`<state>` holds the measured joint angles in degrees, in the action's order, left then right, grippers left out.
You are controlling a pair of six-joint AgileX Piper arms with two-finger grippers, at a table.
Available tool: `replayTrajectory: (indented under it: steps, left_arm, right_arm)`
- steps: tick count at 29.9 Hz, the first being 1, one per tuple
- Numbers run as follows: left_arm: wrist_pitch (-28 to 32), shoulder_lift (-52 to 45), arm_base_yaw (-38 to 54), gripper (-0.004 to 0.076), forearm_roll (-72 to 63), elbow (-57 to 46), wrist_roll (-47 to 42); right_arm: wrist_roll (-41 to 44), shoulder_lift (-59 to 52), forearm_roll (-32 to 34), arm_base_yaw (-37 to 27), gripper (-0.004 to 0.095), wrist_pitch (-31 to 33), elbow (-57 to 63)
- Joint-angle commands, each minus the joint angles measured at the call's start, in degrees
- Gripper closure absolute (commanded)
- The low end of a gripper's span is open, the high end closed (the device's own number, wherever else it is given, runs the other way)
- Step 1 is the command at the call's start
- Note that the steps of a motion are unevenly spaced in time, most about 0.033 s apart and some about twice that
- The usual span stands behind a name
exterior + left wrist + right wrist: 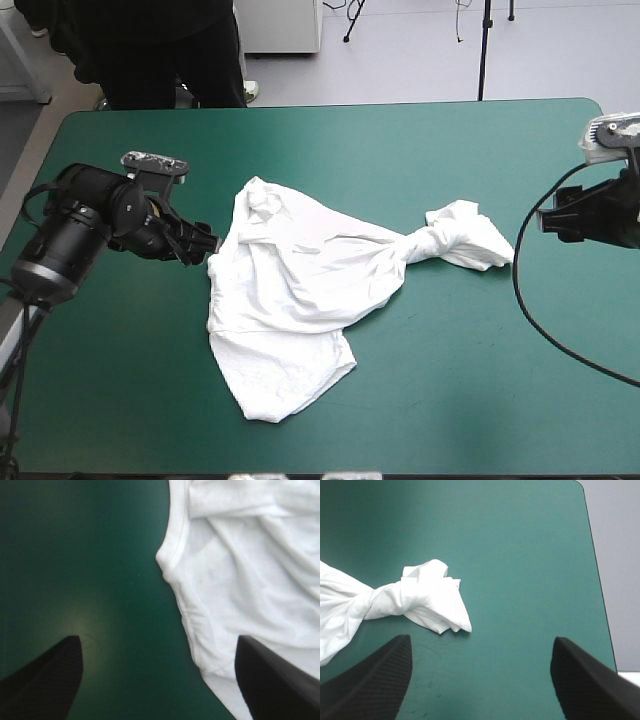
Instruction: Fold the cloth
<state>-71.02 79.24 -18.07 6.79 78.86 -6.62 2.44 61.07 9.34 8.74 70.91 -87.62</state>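
- You have the T-shirt [285,300] lying crumpled near the middle of the bench [480,390], on the teal-green cover.
- Its body spreads toward the near edge, while one part is wrung into a tight rope and runs toward the right side, ending in a loose bunch [470,235] (it looks almost knotted).
- Your left pincer [207,245] stands wide, well above the bench and just beside the T-shirt's left edge. In its wrist view one black finger [272,680] is over the white hem, and the other is over bare cover.
- Your right pincer [482,637] is also wide and holds nothing. The bunch lies ahead of it, toward one finger and apart from both.
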Motion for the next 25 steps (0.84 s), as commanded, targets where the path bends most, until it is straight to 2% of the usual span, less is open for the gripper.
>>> replayTrajectory:
  steps: [1, 12, 20, 23, 25]
  left_arm:
    - [5.54, 2.24, 2.81, 0.0122, -0.80, -1.26, -1.26]
    - [11.76, 18.48, 5.65, 0.0122, -7.55, -1.26, 2.10]
    - [14.29, 23.90, 5.65, 0.0127, -9.88, -1.26, 2.92]
    - [14.99, 25.11, 5.65, 0.0195, -12.22, -1.26, 3.60]
    - [15.11, 25.65, 5.65, 0.0298, -13.17, -1.26, 3.85]
  right_arm:
    - [-0.02, -1.82, 0.73, -0.14, 0.0188, -2.56, 0.52]
    - [-0.13, -2.52, -2.29, -0.14, 0.0191, -4.02, 6.66]
    - [-0.26, -2.27, -2.18, -0.14, 0.0210, -5.48, 11.11]
    - [-0.26, -2.27, -2.18, -0.14, 0.0210, -6.96, 13.80]
    - [-0.26, -2.18, -1.61, -0.14, 0.0210, -8.14, 16.52]
